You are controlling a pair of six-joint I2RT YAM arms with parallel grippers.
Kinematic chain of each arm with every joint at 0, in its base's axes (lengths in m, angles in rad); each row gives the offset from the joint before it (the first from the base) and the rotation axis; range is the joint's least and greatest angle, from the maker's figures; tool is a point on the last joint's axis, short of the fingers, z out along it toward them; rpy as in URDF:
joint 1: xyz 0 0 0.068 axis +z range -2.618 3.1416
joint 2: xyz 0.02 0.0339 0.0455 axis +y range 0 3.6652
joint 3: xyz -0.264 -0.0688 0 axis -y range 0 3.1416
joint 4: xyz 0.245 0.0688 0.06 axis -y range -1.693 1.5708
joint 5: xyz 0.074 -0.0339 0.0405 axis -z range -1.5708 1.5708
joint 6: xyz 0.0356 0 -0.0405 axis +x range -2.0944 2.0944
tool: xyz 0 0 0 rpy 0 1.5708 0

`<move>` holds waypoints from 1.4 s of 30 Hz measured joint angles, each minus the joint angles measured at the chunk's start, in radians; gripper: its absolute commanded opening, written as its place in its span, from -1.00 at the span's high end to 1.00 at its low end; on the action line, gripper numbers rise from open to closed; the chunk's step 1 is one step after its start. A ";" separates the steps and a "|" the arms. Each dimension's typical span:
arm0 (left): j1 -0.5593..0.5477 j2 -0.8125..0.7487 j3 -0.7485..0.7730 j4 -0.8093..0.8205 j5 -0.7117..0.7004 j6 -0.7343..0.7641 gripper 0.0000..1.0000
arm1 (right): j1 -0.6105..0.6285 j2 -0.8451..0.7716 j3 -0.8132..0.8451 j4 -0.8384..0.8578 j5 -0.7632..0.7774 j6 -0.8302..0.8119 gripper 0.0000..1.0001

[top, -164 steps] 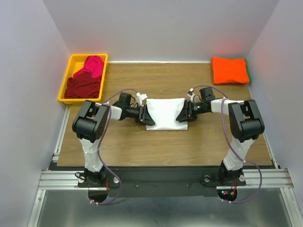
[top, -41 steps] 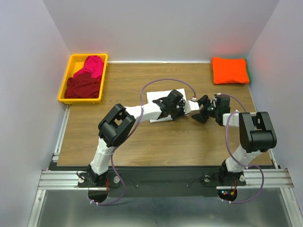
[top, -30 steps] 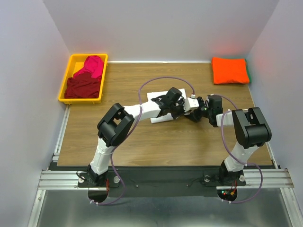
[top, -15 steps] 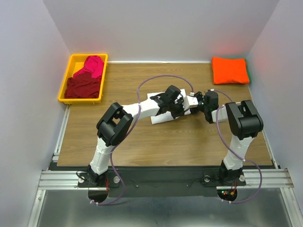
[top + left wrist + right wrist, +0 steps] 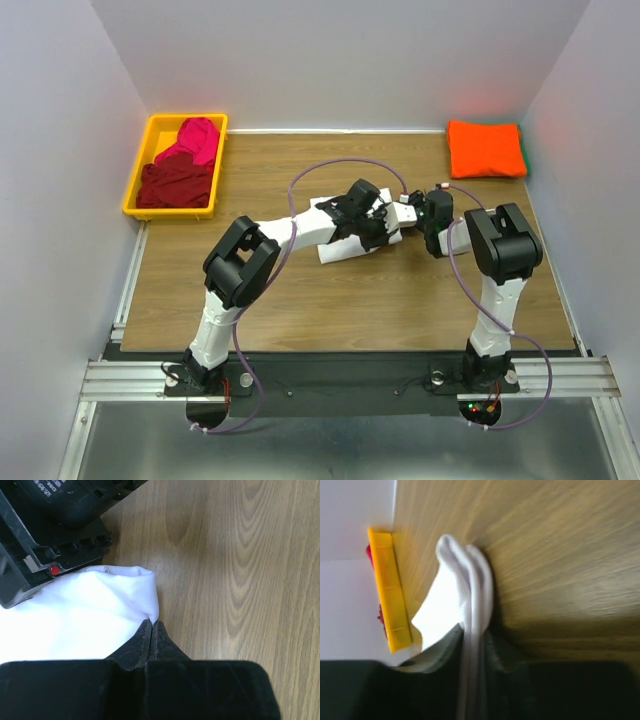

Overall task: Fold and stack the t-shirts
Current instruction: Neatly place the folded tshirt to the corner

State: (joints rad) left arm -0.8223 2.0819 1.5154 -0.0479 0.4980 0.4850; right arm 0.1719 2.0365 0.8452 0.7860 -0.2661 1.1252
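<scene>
Quick update from us. A few seconds back the two tools sat at opposite ends of the white shirt (image 5: 80, 620), which lay as a wide rectangle mid-worktop. Now the left arm has swung its end right across, and over the last second or so the right arm has crept in to meet it. The shirt looks doubled over on itself, lying a bit askew near the middle of the worktop (image 5: 300, 310).

The left tool (image 5: 151, 630) has its fingers pressed together on the folded corner of the cloth. The right tool (image 5: 472, 640) is clamped on a bunched edge, with layers of white running between its fingers. We reckon this crosswise fold is basically done. What's left is letting go cleanly and moving it to the stack.

The orange shirt (image 5: 485, 148) sits folded in the far right corner, well apart from the action, and that's probably the stack spot. The dark red shirt (image 5: 175, 185) and the magenta shirt (image 5: 197, 138) are heaped in the yellow bin (image 5: 138, 170) at far left, not yet folded.

Main hassle: both tools are crowded nose to nose at the same edge and the left arm lies over the shirt, so backing out could drag the fold open.
</scene>
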 measured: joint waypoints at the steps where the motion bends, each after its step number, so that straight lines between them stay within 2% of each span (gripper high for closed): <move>1: 0.000 0.000 0.000 -0.001 0.000 0.000 0.73 | 0.000 0.005 0.002 -0.001 0.001 -0.008 0.76; 2: 0.002 0.000 0.000 -0.002 0.000 0.000 0.59 | 0.000 0.013 0.005 -0.005 0.003 -0.023 0.95; 3: 0.006 0.000 0.000 -0.003 0.000 -0.005 0.47 | 0.000 0.018 0.005 -0.006 0.002 -0.027 0.99; 4: 0.011 0.000 0.000 -0.003 0.004 -0.012 0.30 | 0.000 0.018 0.007 -0.007 0.002 -0.041 0.99; 5: 0.014 -0.001 0.000 -0.006 0.011 -0.019 0.24 | 0.000 0.015 0.014 -0.017 0.001 -0.064 0.99; 9: 0.062 -0.053 -0.026 -0.024 0.042 -0.059 0.11 | 0.000 -0.006 0.090 -0.146 0.006 -0.235 0.99; 12: 0.121 -0.163 -0.089 -0.039 0.051 -0.081 -0.03 | -0.001 -0.020 0.189 -0.291 0.011 -0.425 0.99; 13: 0.143 -0.207 -0.109 -0.056 0.055 -0.087 -0.38 | -0.004 -0.020 0.243 -0.354 0.013 -0.505 0.99; 15: 0.182 -0.283 -0.129 -0.067 0.063 -0.088 -0.42 | -0.010 -0.020 0.322 -0.417 0.013 -0.597 0.99; 17: 0.217 -0.364 -0.158 -0.073 0.063 -0.105 -0.64 | -0.026 -0.020 0.404 -0.471 0.011 -0.703 0.99; 22: 0.247 -0.502 -0.269 -0.069 0.070 -0.128 -0.66 | -0.107 0.019 0.612 -0.573 -0.006 -0.926 0.99; 27: 0.262 -0.515 -0.355 -0.075 0.070 -0.140 -0.66 | -0.190 0.108 0.786 -0.636 -0.023 -1.073 0.99; 33: 0.284 -0.534 -0.428 -0.091 0.070 -0.163 -0.66 | -0.246 0.209 0.974 -0.724 -0.022 -1.168 0.99; 42: 0.294 -0.582 -0.445 -0.079 0.069 -0.179 -0.68 | -0.250 0.214 1.115 -0.779 -0.021 -1.238 0.99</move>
State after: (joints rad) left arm -0.5282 1.4998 1.0706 -0.1272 0.5674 0.3061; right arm -0.0784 2.2501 1.9602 0.0074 -0.2874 -0.1123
